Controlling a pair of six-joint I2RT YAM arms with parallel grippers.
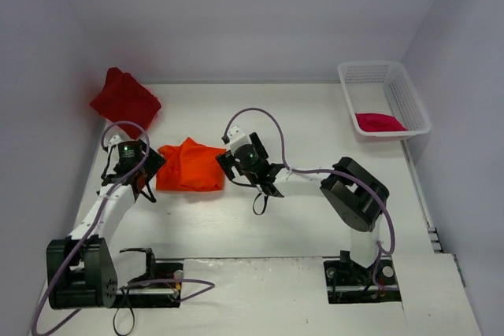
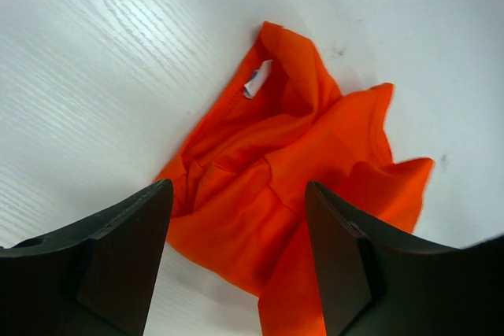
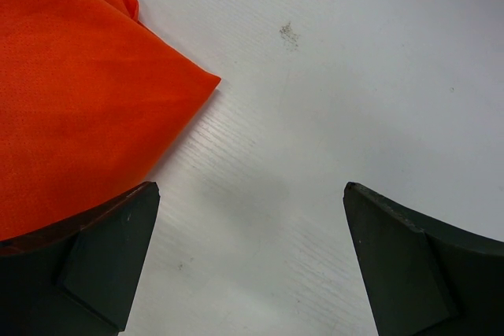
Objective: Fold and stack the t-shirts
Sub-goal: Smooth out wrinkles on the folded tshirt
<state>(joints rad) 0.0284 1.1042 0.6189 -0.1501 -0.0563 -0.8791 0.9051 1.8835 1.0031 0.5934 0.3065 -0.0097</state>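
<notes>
I am flanking the crumpled orange t-shirt (image 1: 189, 166) with the left gripper (image 2: 236, 190) and right gripper (image 3: 250, 190), both spread apart and empty, judging its edges need pinching and flattening next

The bright orange t-shirt (image 1: 189, 166) is showing plain against the white, faintly grained table (image 1: 315, 116), with a small white label (image 2: 253, 83) at its collar. The dark red t-shirt (image 1: 124, 100) is showing plain at the far left corner. The crimson-pink t-shirt (image 1: 379, 122) is lying in the white mesh basket (image 1: 405, 96) at the far right corner.

T-shirt (image 1: 379, 122) in basket (image 1: 407, 100) (far right).
</notes>
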